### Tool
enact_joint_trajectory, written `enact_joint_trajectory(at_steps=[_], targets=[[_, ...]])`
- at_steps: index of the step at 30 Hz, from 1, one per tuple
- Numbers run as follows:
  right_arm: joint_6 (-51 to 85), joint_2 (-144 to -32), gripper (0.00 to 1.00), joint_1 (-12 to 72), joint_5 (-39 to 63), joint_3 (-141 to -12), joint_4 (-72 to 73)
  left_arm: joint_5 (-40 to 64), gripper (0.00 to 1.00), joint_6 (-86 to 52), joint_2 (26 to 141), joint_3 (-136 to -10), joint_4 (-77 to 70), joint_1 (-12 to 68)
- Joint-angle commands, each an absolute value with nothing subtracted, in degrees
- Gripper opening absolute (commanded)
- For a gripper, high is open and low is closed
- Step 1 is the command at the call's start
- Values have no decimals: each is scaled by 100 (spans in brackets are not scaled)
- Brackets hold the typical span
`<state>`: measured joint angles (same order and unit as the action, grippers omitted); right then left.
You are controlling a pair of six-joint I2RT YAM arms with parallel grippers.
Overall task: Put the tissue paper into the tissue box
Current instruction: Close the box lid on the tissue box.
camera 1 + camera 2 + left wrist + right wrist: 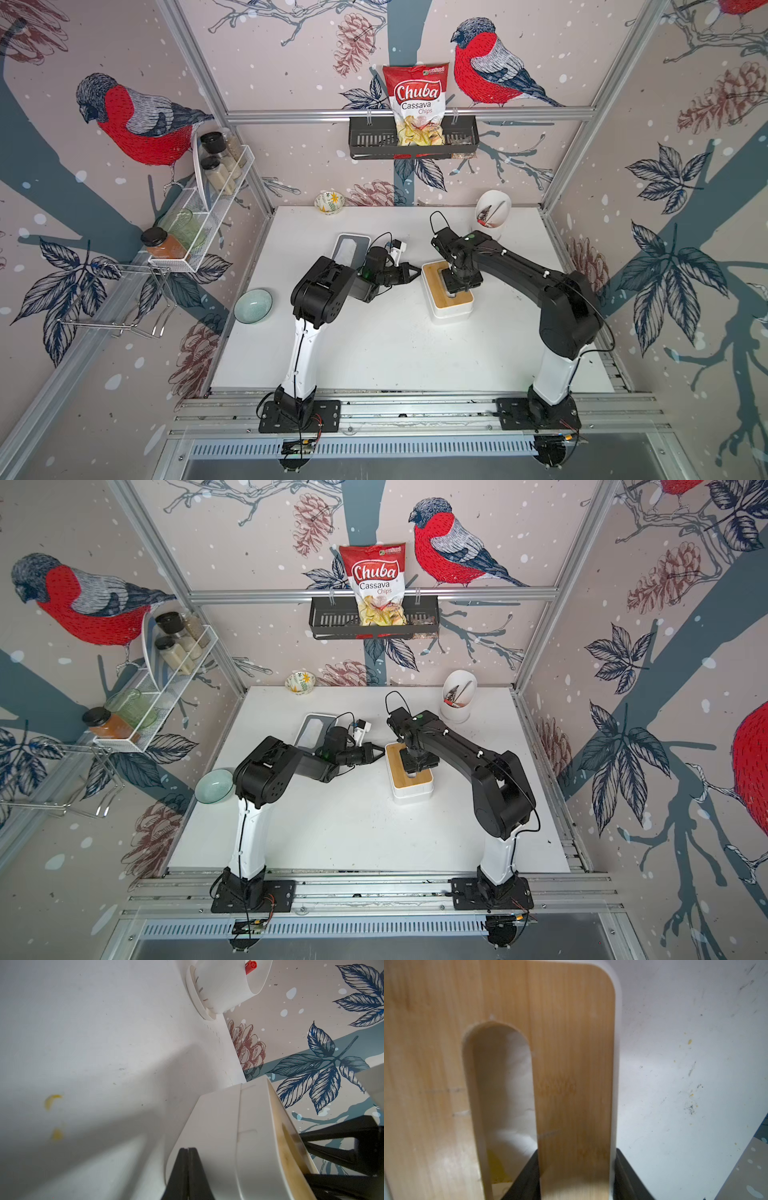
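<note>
**Right end effector pinches the box, with tissue in the hole**

The tissue box (451, 313) sits near the middle of the white bench (395, 345). It is white and has a wood lid (436, 291) on top. The lid has a long hole (500, 1047) cut in it.

The right end effector (457, 289) points down onto the lid. The right wrist view shows one black finger (525, 1180) in the hole. The other finger (629, 1178) is outside the box's white rim. The strip of wood and the rim lie between them, and the two fingers are clamped on that strip.

White tissue paper (512, 1088) lies down inside the hole, just beside the finger that is in there. A bit of yellow shows low in the hole too.

The left end effector (417, 272) has its two fingers pressed together and holds nothing. Its tips are right at the left side wall of the box. I cannot tell if they touch it.

A grey tray (365, 239) with something white in it lies behind the left arm. A green bowl (252, 306) sits at the bench's left edge.
</note>
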<state>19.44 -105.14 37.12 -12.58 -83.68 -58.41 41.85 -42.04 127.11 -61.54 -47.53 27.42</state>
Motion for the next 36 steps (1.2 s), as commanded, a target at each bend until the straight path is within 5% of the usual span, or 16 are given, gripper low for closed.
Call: enact_joint_trajectory(at_steps=[1, 28, 32, 36], targets=[[2052, -10449, 3, 3743, -1496, -8067, -4607, 4412, 8, -4185, 12744, -6180, -4913, 2733], [2413, -10060, 0, 3935, -2059, -5106, -708, 4312, 8, -4020, 12899, -6389, -4562, 2841], [2395, -10039, 18, 3973, -1941, -5060, -958, 4153, 8, -3935, 12782, -6303, -4558, 2827], [2347, -9864, 24, 3951, -1701, -5146, -1447, 3852, 8, -3882, 12491, -6037, -4795, 2747]])
